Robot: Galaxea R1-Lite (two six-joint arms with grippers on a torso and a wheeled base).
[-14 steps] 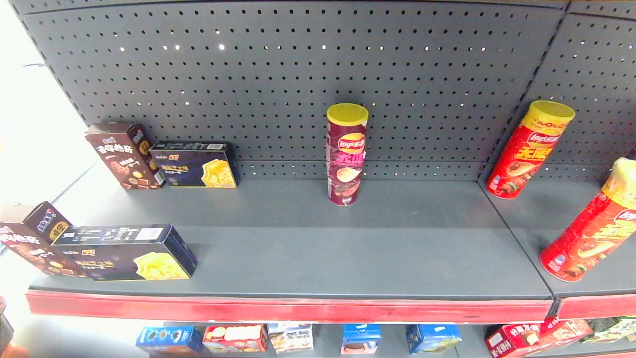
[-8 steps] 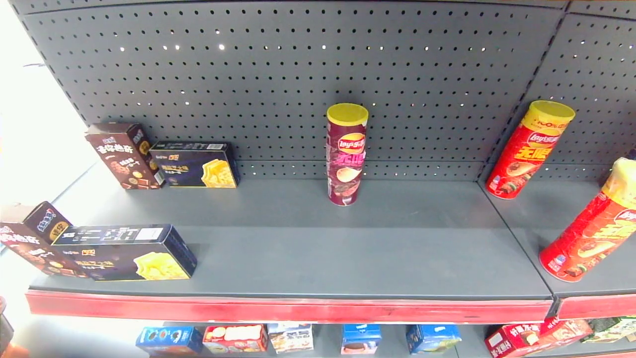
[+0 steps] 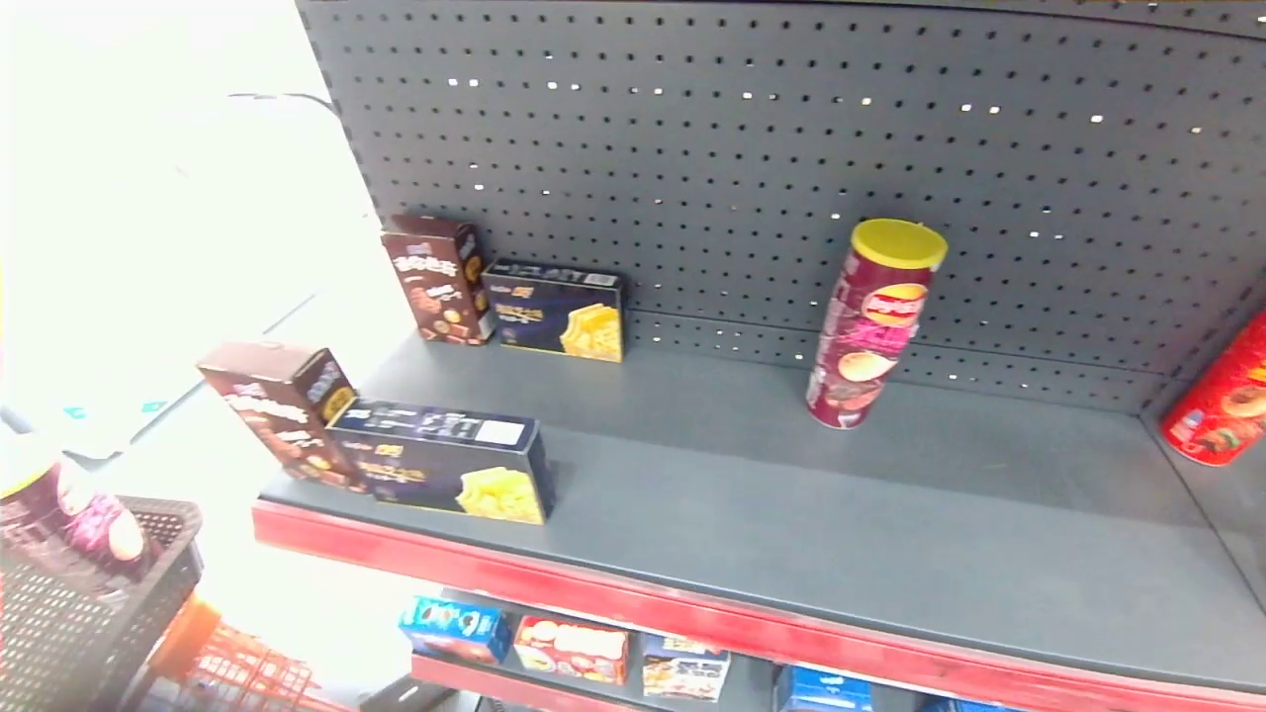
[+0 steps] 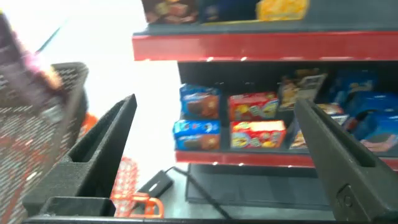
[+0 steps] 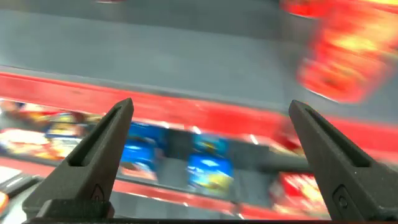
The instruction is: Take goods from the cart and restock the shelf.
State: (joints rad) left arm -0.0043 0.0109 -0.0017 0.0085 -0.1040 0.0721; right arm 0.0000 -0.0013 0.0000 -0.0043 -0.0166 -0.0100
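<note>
Risk sits in the reach: the maroon can [image 3: 74,519] rests in the black basket [image 3: 59,633] at lower left of the frame, half lost in glare, so a misjudged grasp may topple it. The basket seems to hold only that can. Left pincer [image 4: 214,102] and right pincer [image 5: 211,104] both gape, empty, facing the shelf [image 3: 791,514].

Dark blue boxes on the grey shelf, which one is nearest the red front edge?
The dark blue cardboard box by the red lip; the other blue box stands against the pegboard.
</note>
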